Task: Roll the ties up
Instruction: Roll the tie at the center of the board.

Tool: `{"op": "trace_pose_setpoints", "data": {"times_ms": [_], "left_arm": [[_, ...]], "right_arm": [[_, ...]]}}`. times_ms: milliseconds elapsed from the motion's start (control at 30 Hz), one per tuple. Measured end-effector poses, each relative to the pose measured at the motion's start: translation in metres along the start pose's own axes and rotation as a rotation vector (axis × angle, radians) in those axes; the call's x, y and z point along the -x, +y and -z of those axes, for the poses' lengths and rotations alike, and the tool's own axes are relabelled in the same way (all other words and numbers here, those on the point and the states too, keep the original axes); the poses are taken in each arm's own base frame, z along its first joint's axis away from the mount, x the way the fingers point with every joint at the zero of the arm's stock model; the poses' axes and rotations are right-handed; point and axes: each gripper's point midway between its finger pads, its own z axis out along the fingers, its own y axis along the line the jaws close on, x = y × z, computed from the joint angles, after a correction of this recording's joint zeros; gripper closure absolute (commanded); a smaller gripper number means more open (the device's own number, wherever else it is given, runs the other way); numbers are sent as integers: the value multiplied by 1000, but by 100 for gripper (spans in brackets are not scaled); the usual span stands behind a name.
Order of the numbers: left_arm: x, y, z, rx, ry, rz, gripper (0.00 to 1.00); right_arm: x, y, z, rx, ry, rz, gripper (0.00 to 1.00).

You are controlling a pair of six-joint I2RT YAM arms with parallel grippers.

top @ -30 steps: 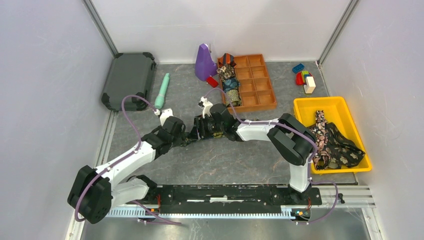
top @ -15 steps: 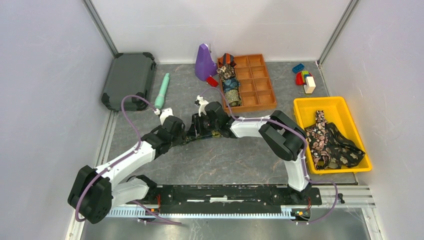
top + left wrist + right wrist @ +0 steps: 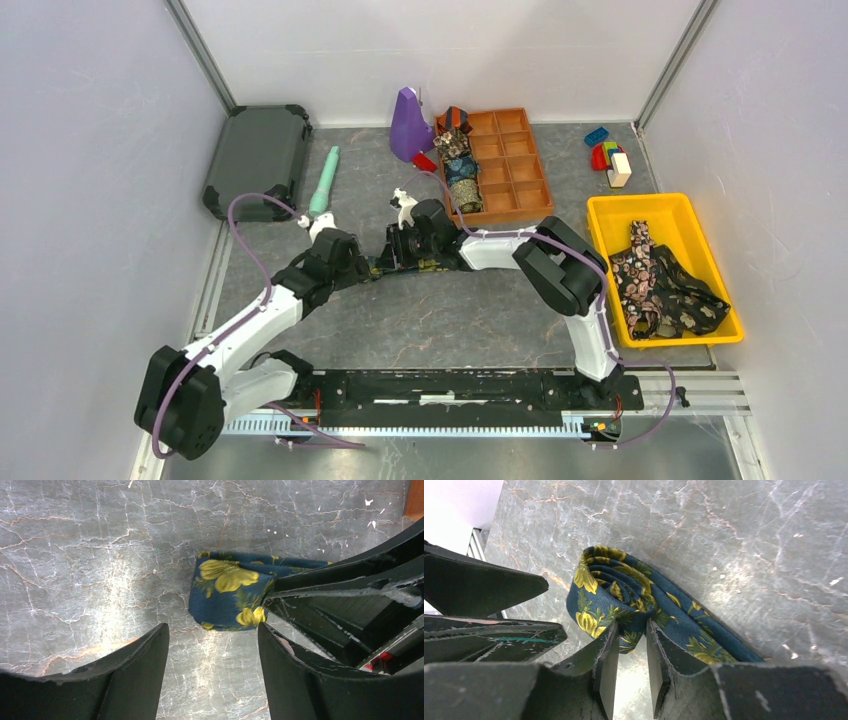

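A navy tie with yellow flowers (image 3: 624, 595) lies partly rolled on the grey table. My right gripper (image 3: 631, 630) is shut on the rolled end of it, the fabric pinched between its fingertips. In the left wrist view the same tie (image 3: 227, 590) lies just beyond my left gripper (image 3: 212, 635), which is open and empty with bare table between its fingers. In the top view the two grippers meet at mid table, the left (image 3: 368, 268) and the right (image 3: 398, 255). Several rolled ties (image 3: 458, 165) sit in the orange tray. Loose dark ties (image 3: 665, 285) fill the yellow bin.
The orange compartment tray (image 3: 520, 170) stands at the back, a purple object (image 3: 408, 125) beside it. A mint-green stick (image 3: 324, 180) and a dark case (image 3: 258, 155) lie at the back left. Toy blocks (image 3: 610, 160) sit at the back right, above the yellow bin (image 3: 610, 215).
The right gripper has gone down a little and closed on the tie roll. The left gripper has stayed about where it was, its jaws open in front of the roll.
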Motion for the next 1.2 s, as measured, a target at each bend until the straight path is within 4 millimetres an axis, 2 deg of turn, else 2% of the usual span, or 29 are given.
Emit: {"op": "trace_pose_setpoints", "data": {"times_ms": [267, 433, 833, 1067, 1200], "left_arm": [[-7, 3, -9, -62, 29, 20, 22], [0, -3, -16, -134, 9, 48, 19], [7, -1, -40, -195, 13, 68, 19], [7, 6, -56, -205, 38, 64, 22], [8, 1, -61, -241, 49, 53, 28]], "right_arm": [[-4, -26, -4, -2, 25, -23, 68], [1, -26, -5, 19, 17, -21, 68], [6, -26, -13, 50, 15, -17, 68], [7, -27, -15, 62, 17, -18, 68], [8, -28, -15, 66, 14, -18, 68]]}}
